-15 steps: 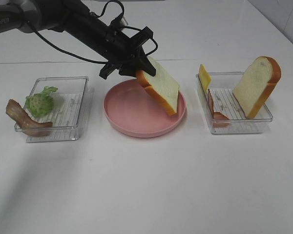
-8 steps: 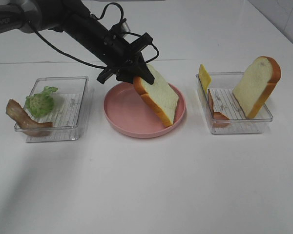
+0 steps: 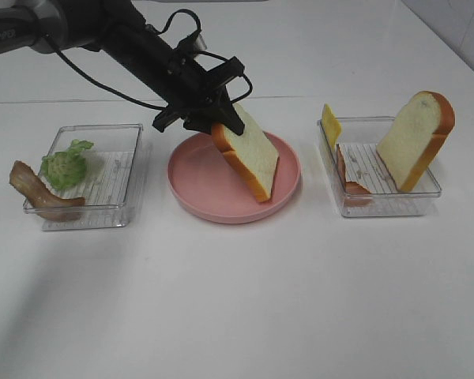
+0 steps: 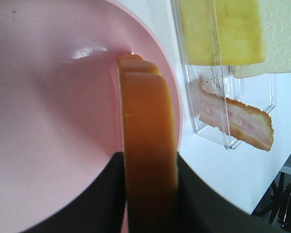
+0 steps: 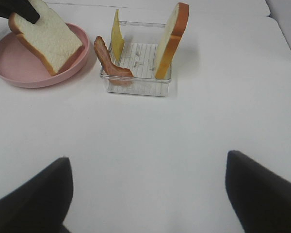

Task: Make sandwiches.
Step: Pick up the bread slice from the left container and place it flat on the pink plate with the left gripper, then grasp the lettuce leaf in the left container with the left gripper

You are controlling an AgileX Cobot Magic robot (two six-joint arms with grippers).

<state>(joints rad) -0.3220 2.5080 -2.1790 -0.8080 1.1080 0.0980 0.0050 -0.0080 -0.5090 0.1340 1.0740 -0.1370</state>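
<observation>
The left gripper (image 3: 220, 118) is clamped on a bread slice (image 3: 249, 154) above the pink plate (image 3: 193, 185). In the left wrist view its dark fingers (image 4: 99, 199) press both faces at the crust, with the slice filling the gap between them. The grip sits on the slice's high corner, at 11 o'clock of the plate's centre.

The slice hangs tilted, its long axis running from that raised corner down toward 5 o'clock. The low corner appears to rest on the plate just inside the rim at 4 o'clock. The white face turns toward 2 o'clock and the orange crust edge toward 8 o'clock.

The right gripper (image 5: 146, 160) hovers released over the table (image 3: 237, 300), jaws spread wide with nothing between them.

The plate's half toward 9 o'clock shows bare pink. At 3 o'clock, apart from the plate, the right tray (image 3: 428, 192) holds a second slice (image 3: 415, 138) standing on edge against its far corner, a cheese square (image 3: 330, 125) leaning at its near-plate wall, and a bacon strip (image 3: 349, 178). At 9 o'clock the left tray (image 3: 133, 134) carries lettuce (image 3: 65, 167), with another strip (image 3: 35, 193) draped over its outer rim. Gaps of table separate both trays from the plate, and toward 6 o'clock the white surface lies open.
</observation>
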